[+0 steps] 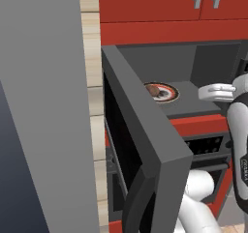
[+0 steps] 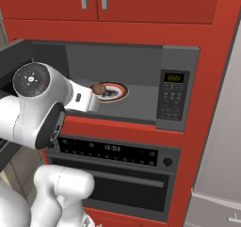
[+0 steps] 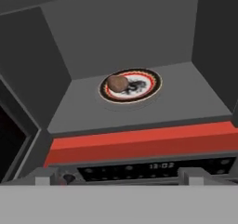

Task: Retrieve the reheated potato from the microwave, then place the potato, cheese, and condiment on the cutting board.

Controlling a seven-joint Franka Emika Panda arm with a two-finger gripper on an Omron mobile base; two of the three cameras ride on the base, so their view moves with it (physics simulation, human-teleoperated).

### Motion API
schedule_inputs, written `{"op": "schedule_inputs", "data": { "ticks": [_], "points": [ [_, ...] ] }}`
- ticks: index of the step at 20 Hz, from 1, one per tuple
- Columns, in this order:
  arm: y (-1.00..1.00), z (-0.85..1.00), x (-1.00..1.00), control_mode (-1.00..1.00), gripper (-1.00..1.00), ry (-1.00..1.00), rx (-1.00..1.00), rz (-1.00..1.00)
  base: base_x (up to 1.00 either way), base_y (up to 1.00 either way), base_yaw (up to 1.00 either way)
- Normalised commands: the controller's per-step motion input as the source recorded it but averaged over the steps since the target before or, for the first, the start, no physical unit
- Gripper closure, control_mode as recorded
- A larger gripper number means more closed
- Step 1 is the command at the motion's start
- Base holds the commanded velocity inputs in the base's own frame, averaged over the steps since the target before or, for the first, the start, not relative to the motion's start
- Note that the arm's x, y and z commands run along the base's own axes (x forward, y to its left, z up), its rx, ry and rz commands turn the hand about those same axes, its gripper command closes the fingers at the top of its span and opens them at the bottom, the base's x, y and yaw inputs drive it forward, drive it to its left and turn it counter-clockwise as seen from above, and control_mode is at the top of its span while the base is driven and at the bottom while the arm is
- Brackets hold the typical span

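The microwave (image 2: 172, 96) is open, its dark door (image 1: 145, 125) swung out to the left. Inside, the brown potato (image 3: 117, 83) lies on the left part of a round red-rimmed plate (image 3: 144, 86) on the grey floor of the microwave; it also shows on the plate in the left base view (image 1: 153, 90) and the right base view (image 2: 98, 88). My gripper (image 3: 118, 176) is open and empty, level with the front of the opening and short of the potato, its fingertips (image 3: 44, 175) wide apart. The white hand (image 1: 215, 92) is in front of the opening's left to middle part. Cheese, condiment and cutting board are out of view.
An oven (image 2: 113, 150) with a clock display and a knob sits right under the microwave. Red cabinets (image 2: 94, 0) run above it. A tall grey panel (image 1: 43, 106) stands close on the left, and the open door narrows the room on that side.
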Motion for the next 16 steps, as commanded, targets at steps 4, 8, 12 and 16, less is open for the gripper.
{"op": "schedule_inputs", "data": {
  "ticks": [4, 8, 12, 16],
  "points": [
    [-0.02, 0.0, 0.52, -1.0, -1.0, 0.0, 0.0, 0.04, 0.0, 0.0, 0.0],
    [0.01, -0.07, 0.4, -1.0, -1.0, -0.01, 0.0, 0.14, 0.0, 0.0, 0.0],
    [0.11, -0.17, 0.33, -1.0, -1.0, 0.0, 0.0, 0.17, 0.0, 0.0, 0.0],
    [0.19, -0.15, 0.38, -1.0, -1.0, 0.0, 0.0, 0.12, 0.0, 0.0, 0.0]
  ]
}}
